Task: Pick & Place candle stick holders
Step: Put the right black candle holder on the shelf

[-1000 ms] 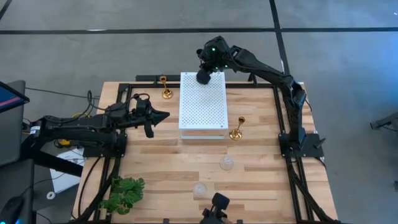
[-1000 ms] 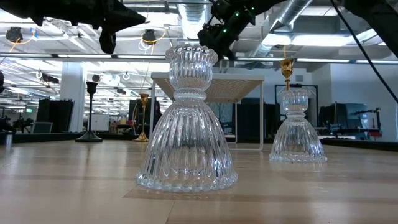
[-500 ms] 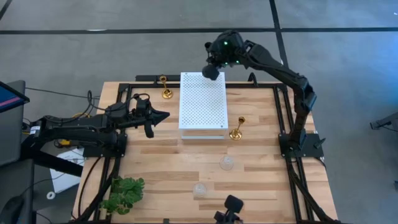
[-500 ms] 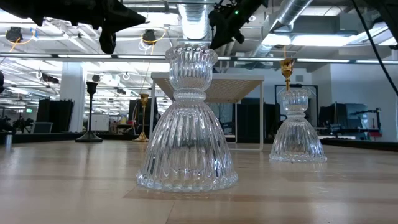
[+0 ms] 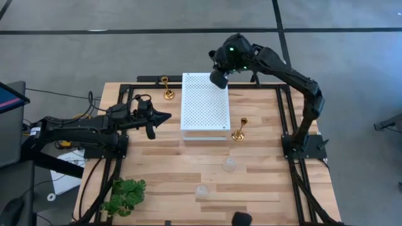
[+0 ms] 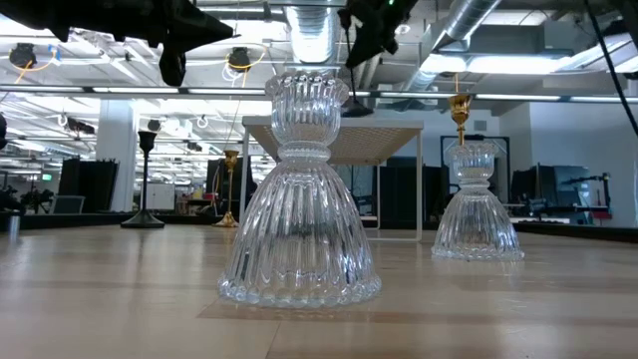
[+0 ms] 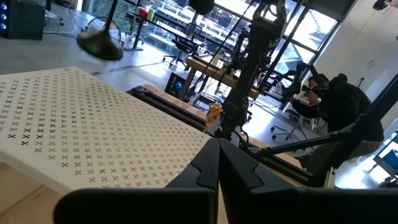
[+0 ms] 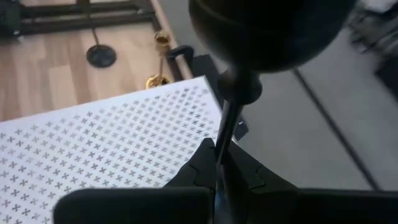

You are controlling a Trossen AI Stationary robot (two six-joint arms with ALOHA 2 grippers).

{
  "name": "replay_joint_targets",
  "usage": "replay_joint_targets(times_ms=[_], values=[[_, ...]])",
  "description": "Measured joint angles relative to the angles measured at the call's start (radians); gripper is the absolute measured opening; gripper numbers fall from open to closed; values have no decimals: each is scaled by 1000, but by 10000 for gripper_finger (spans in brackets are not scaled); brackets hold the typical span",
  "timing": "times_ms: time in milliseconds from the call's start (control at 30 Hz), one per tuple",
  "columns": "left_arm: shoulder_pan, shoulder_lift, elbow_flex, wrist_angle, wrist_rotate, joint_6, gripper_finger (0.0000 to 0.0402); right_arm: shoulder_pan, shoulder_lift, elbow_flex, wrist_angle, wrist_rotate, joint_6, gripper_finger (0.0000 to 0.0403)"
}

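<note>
The right gripper [image 8: 217, 163] pinches 1 black candle stick holder [image 8: 231, 118] by its stem, raised above the white board's [image 5: 204, 100] far right corner. The left gripper [image 5: 164, 117], fingers pressed together, waits left of the board. Beyond, a gold holder [image 5: 167, 88] stands.

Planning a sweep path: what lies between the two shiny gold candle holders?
In the high view, the white perforated board sits between the far gold holder and the near gold holder.
</note>
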Motion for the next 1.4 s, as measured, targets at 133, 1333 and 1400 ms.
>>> replay_joint_targets(times_ms=[133, 1333, 1400], values=[[0, 0, 0, 0, -3, 0, 4, 0, -74, -12, -11, 53, -29, 0], [0, 0, 0, 0, -8, 0, 4, -99, -256, -619, 570, -64, 170, 0], [0, 0, 0, 0, -8, 0, 4, -102, -256, -619, 589, -102, 181, 0]])
